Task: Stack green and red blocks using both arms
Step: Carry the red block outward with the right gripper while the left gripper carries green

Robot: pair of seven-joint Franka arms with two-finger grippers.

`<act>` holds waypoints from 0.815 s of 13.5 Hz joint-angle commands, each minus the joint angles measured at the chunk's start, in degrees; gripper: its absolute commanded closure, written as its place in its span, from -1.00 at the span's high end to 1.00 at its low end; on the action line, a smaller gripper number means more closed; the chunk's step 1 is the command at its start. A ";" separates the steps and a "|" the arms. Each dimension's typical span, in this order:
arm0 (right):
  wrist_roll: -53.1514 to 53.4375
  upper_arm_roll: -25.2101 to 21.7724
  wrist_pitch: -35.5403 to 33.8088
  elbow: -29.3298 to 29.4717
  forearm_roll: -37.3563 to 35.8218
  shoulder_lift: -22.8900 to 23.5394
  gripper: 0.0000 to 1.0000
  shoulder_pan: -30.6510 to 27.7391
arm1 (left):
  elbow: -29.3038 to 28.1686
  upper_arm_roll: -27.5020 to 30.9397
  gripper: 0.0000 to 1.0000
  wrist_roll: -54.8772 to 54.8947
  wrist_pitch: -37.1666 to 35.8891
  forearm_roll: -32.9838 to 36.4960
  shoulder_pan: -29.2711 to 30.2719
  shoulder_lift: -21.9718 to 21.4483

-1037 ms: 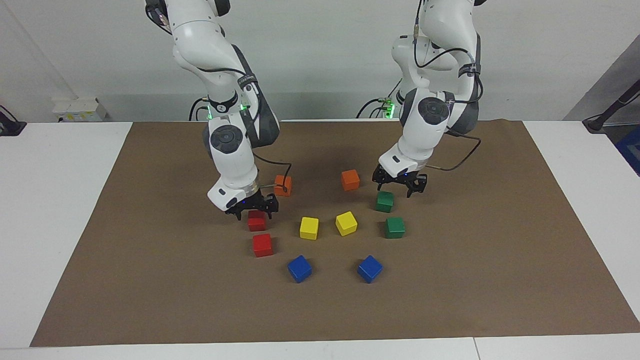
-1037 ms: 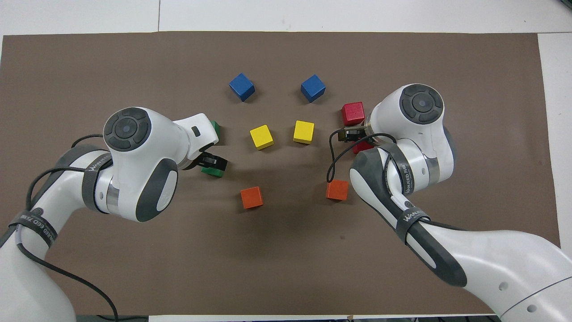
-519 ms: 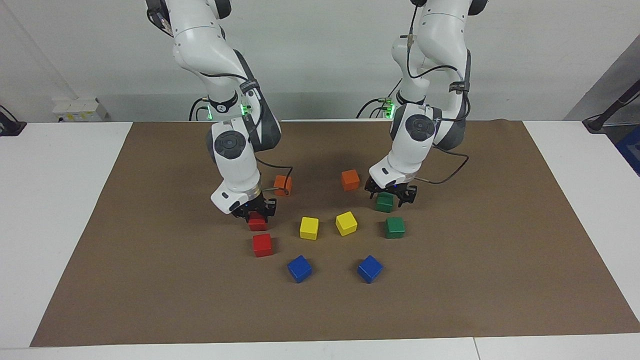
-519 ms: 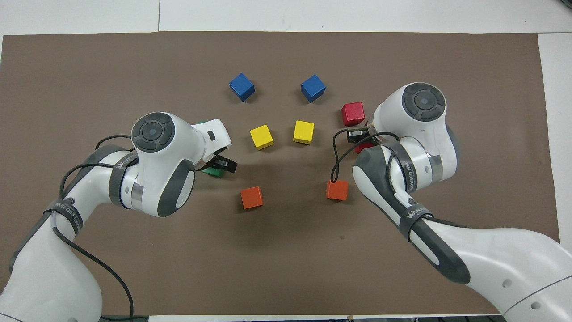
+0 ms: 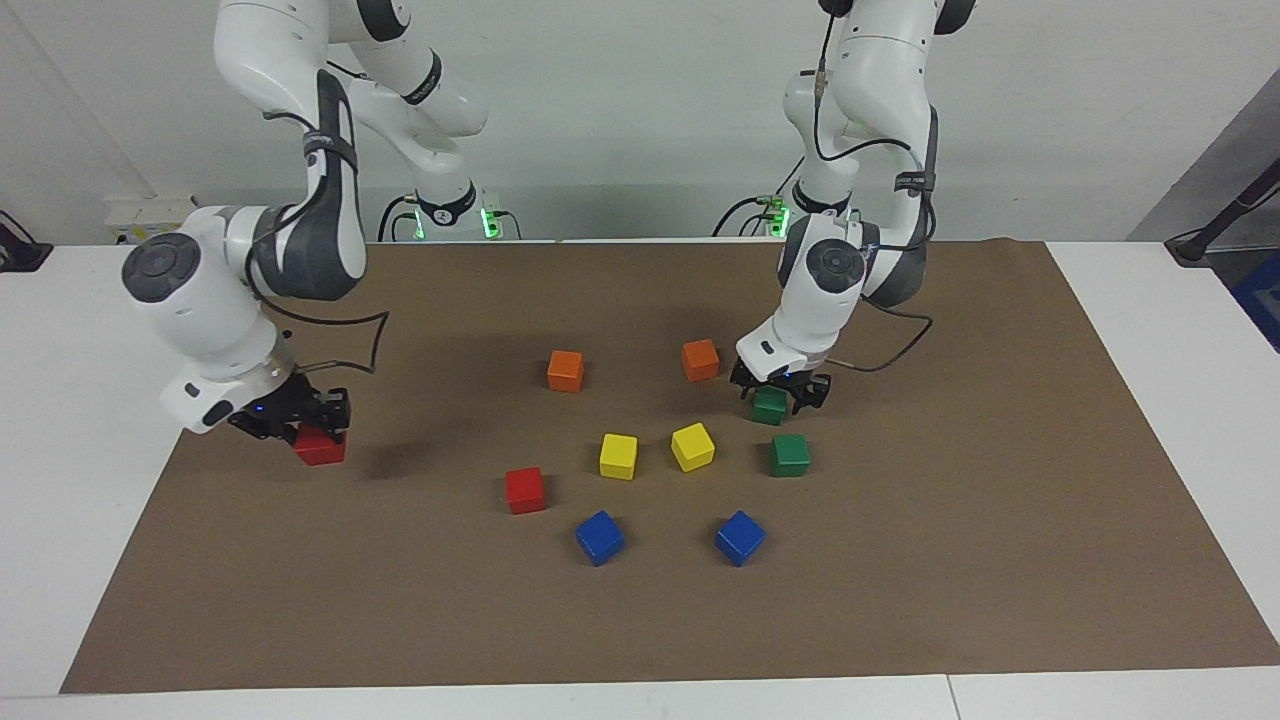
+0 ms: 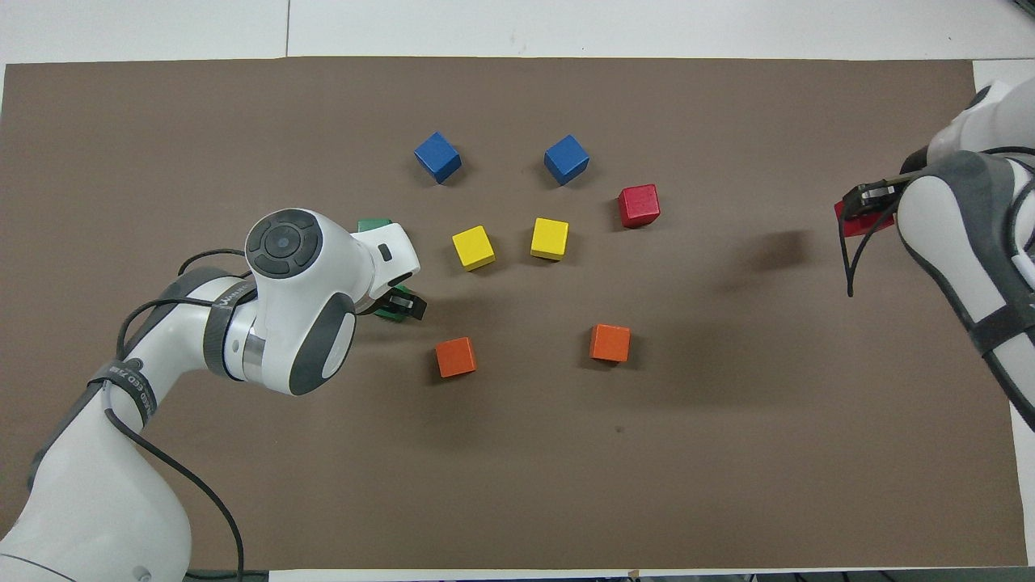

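Observation:
My right gripper (image 5: 305, 432) is shut on a red block (image 5: 322, 449) and holds it well above the brown mat (image 5: 900, 600), near the mat's edge at the right arm's end of the table. They also show in the overhead view: the gripper (image 6: 867, 204) and the block (image 6: 857, 223). The second red block (image 5: 525, 490) stands on the mat. My left gripper (image 5: 776, 392) is down on a green block (image 5: 769, 408), which rests on the mat. In the overhead view the gripper (image 6: 402, 305) hides most of that block (image 6: 391, 315). The second green block (image 5: 790, 455) stands beside it, farther from the robots.
Two yellow cubes (image 5: 618, 456) (image 5: 692, 446) sit mid-mat. Two blue cubes (image 5: 599, 537) (image 5: 740, 537) lie farther from the robots. Two orange cubes (image 5: 565, 371) (image 5: 701, 360) lie nearer to them. White tabletop (image 5: 100, 500) borders the mat.
My right gripper has carried a red block away from the other red block, toward the right arm's end of the mat. My left gripper has settled slightly lower on the green block.

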 commanded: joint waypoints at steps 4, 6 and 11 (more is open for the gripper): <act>2.90 1.23 6.01 -7.44 0.62 -1.49 -1.00 -0.17 | -1.03 0.91 -0.56 0.61 1.04 -0.85 -1.15 -0.18; 3.17 1.23 8.03 -8.67 0.62 -1.49 -1.00 1.14 | -0.85 1.00 -1.00 0.43 0.78 -0.85 -0.89 -0.18; 2.82 1.23 14.46 -12.45 0.62 -0.79 -1.00 1.24 | 3.52 1.09 -1.00 0.43 -8.85 -0.94 2.79 -3.68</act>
